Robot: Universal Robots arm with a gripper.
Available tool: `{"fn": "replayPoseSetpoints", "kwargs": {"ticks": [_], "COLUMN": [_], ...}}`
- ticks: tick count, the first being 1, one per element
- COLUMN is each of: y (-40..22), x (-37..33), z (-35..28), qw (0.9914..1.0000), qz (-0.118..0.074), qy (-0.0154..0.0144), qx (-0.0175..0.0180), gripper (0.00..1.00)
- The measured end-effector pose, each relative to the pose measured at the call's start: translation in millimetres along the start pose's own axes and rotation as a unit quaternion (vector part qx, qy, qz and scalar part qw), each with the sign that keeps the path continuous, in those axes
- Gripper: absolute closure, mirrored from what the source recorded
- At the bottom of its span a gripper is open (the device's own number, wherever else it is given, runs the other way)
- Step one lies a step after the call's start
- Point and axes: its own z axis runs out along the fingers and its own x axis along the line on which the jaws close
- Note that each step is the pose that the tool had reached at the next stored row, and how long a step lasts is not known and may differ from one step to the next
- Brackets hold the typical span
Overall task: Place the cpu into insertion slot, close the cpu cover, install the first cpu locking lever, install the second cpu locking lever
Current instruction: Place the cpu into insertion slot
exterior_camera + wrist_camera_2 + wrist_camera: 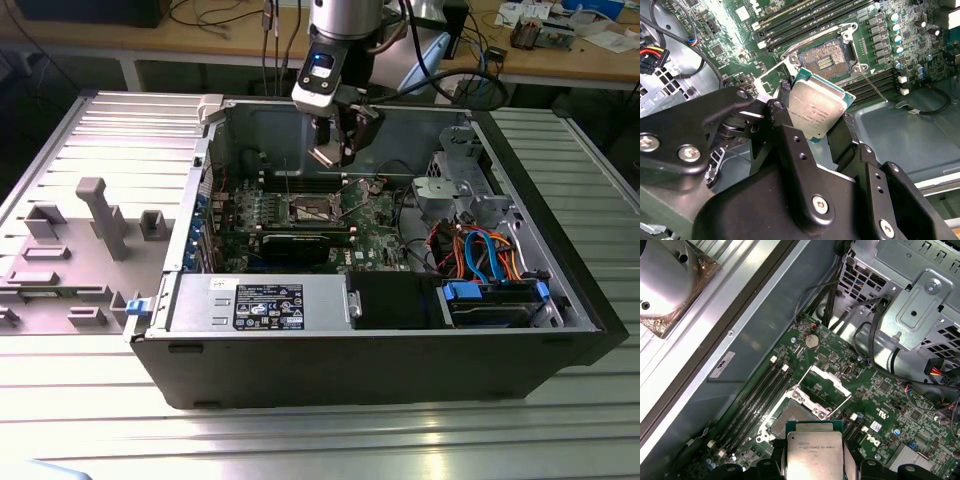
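Observation:
My gripper (815, 111) is shut on the cpu (816, 106), a flat square chip with a silver-grey top and green edge, pinched by its sides between black fingers (782, 100). In the exterior view the gripper (334, 150) hangs inside the open computer case, above the green board. The insertion slot (788, 416) lies open a short way below the held cpu (814, 450), its dark contact field (826, 57) bare. The cpu cover (822, 386) is swung up on its hinge, away from the slot. A thin locking lever (875, 88) sticks out beside the slot, unlatched.
Long black memory slots (757, 395) run beside the socket. A metal drive cage (455, 185) with bundled cables (480, 255) fills the case on the exterior view's right; the power supply (260, 300) lies along the front. Grey fixtures (100, 215) stand on the table outside the case, on the exterior view's left.

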Motion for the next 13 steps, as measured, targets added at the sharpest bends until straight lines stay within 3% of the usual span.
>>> {"fn": "replayPoseSetpoints", "kwargs": {"ticks": [2, 3, 8, 9, 11, 13], "y": [-0.2, -0.4, -0.8, -0.8, -1.1, -1.1], "x": [-0.1, -0.2, -0.4, -0.4, -0.6, -0.6], "z": [3.8, 6.5, 13.2, 14.7, 18.6, 19.9], "qw": [0.99983, 0.99948, 0.99776, 0.99724, 0.99531, 0.99418], "qz": [0.018, 0.032, 0.067, 0.074, 0.097, 0.108], "qy": [-0.0011, -0.0020, -0.0041, -0.0045, -0.0059, -0.0067], "qx": [-0.0005, -0.0008, -0.0018, -0.0021, -0.0027, -0.0029], "gripper": [0.45, 0.45, 0.45, 0.45, 0.45, 0.45]}}
